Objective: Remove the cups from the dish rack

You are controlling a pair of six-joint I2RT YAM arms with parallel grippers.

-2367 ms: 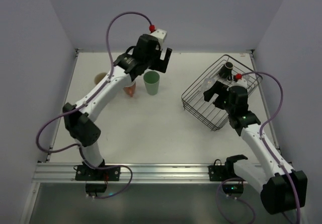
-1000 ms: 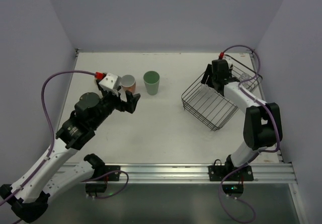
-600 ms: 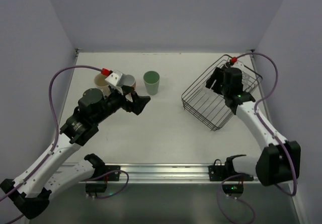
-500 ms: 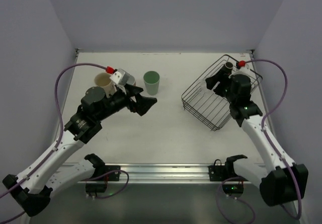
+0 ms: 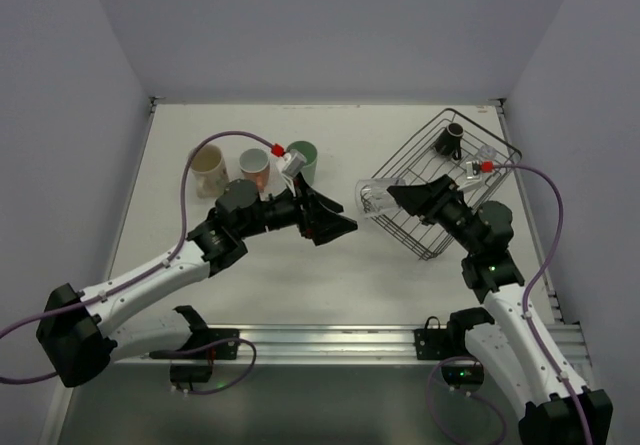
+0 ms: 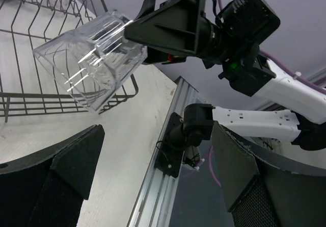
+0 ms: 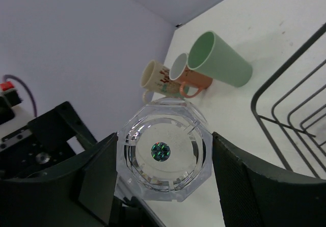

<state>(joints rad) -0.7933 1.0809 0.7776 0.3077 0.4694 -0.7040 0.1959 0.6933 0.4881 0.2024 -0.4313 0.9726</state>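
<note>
The clear glass (image 5: pixel 374 198) hangs sideways in the air over the left edge of the black wire dish rack (image 5: pixel 470 180), with my right gripper (image 5: pixel 393 196) shut on it. Seen from the right wrist, its faceted base (image 7: pixel 163 155) sits between both pads. My left gripper (image 5: pixel 342 219) is open and empty, a short way left of the glass and pointing at it. From the left wrist, the glass (image 6: pixel 91 58) is above and beyond the open fingers (image 6: pixel 56 181). A small black mug (image 5: pixel 452 136) is in the rack's far corner. A beige mug (image 5: pixel 208 162), a pinkish cup (image 5: pixel 255 168) and a mint green tumbler (image 5: pixel 304 157) stand at the table's back left.
The rack (image 6: pixel 30 38) lies tilted at the table's right side, close to the right wall. The aluminium rail (image 5: pixel 320 343) with both arm bases runs along the near edge. The three cups (image 7: pixel 183 71) stand in a row behind the left arm.
The right gripper has lifted the clear glass and carried it a little leftward, to the rack's left edge. The left arm has swung right from the cups toward the glass, its jaws still wide.
</note>
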